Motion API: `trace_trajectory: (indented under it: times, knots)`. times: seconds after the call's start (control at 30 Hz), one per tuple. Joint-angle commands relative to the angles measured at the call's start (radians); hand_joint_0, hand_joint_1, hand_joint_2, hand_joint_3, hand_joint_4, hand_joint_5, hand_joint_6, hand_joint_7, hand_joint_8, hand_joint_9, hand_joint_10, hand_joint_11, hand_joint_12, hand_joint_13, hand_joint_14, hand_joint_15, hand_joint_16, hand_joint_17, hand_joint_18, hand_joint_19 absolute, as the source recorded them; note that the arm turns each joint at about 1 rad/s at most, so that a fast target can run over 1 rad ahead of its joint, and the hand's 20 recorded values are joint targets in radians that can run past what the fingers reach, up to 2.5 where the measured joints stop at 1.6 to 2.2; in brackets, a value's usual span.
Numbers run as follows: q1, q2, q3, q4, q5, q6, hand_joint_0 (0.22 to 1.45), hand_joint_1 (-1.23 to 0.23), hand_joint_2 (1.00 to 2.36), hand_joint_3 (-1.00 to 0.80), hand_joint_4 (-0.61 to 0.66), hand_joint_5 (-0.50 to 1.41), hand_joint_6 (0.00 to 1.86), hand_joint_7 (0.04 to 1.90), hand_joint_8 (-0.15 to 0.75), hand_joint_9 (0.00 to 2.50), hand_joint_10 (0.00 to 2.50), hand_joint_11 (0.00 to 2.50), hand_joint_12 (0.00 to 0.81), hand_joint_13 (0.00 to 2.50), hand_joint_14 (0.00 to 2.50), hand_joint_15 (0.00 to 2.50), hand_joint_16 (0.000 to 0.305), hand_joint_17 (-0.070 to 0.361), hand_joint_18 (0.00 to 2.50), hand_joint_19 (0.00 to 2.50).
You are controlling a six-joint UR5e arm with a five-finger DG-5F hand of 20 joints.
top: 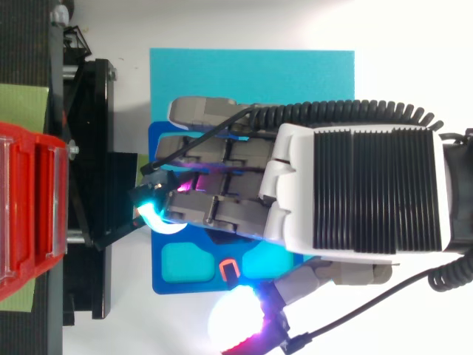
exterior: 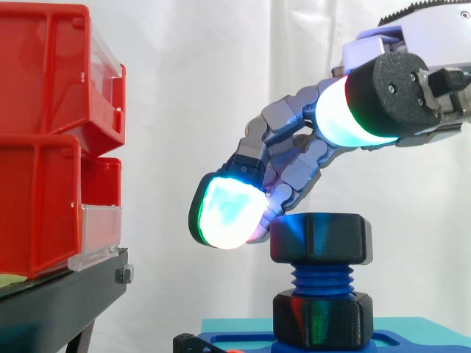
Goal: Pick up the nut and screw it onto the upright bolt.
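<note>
from the side, the black nut sat level on top of the upright blue bolt, with several turns of bare thread showing between it and a black hex collar at the bolt's foot. the hand reached in from the right and bent down against the nut's upper left edge. whether it was clamped on the nut or only resting against it, i could not tell. red bins were stacked on the black stand.

from above, the hand hung over the blue base plate on the teal mat.

by my reading the pick-up was done and the nut started on the thread. winding it down looked mostly left to do.
</note>
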Motion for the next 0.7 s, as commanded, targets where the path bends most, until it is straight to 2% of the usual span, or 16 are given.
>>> trace_trajectory:
  times: [0.0,0.23,0.43,0.67]
  knots:
    - [-0.005,0.000,0.000,-0.007,-0.003,-0.007,0.50,-0.16,1.00,-0.50,0.23,-0.07,0.50,0.87,0.235,0.66,0.00,0.00,0.308,0.38,0.00,0.00,0.032,0.073,0.00,0.00]
    - [-0.011,0.000,-0.014,-0.004,-0.005,-0.018,0.50,-0.17,1.00,-0.50,0.24,-0.06,0.50,0.93,0.240,0.68,0.00,0.00,0.307,0.41,0.00,0.00,0.031,0.070,0.00,0.00]
    - [-0.019,0.000,-0.057,0.010,-0.006,-0.020,0.51,-0.18,1.00,-0.50,0.25,-0.05,0.50,1.04,0.240,0.69,0.00,0.00,0.302,0.43,0.00,0.00,0.030,0.067,0.00,0.00]
    - [-0.028,0.000,-0.058,0.019,-0.025,-0.020,0.51,-0.18,1.00,-0.50,0.23,-0.03,0.50,1.18,0.247,0.71,0.00,0.00,0.298,0.45,0.00,0.00,0.028,0.064,0.00,0.00]
